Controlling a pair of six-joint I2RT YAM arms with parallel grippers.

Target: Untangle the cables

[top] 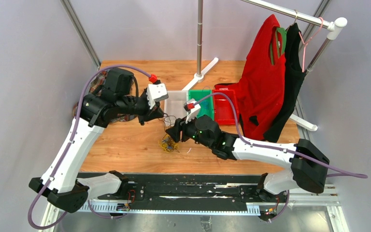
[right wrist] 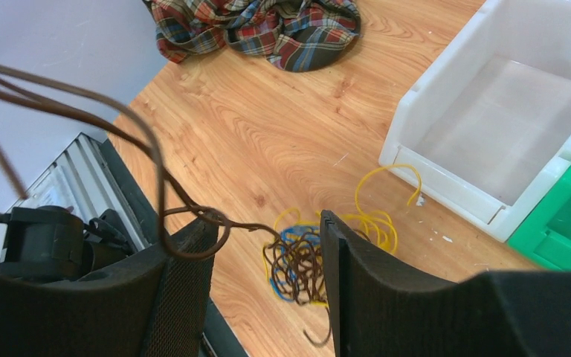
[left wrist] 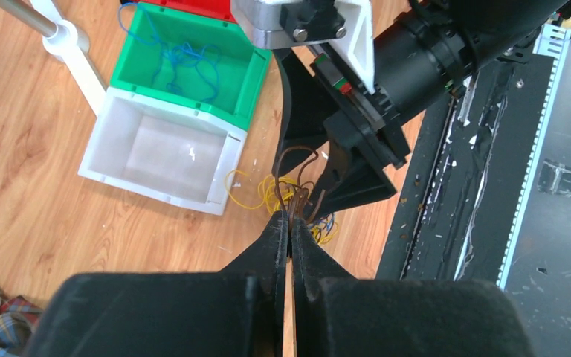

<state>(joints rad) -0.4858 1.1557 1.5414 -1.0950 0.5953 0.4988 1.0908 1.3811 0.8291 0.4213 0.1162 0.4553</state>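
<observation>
Item: cables [right wrist: 297, 262], a knotted heap of yellow, blue and brown, on the table [right wrist: 268, 126] near its front edge, just before the white bin [right wrist: 446, 182]
Left gripper [left wrist: 288, 220]: clenched on a brown cable [right wrist: 208, 216] drawn up from the heap
Right gripper [right wrist: 268, 230]: released, jaws open well above the heap
Progress: early, by the look; one blue cable [left wrist: 182, 59] lies in the green bin [left wrist: 247, 85], the rest unsorted
Room: bare wood leftward; bins and black rail [left wrist: 446, 193] close
</observation>
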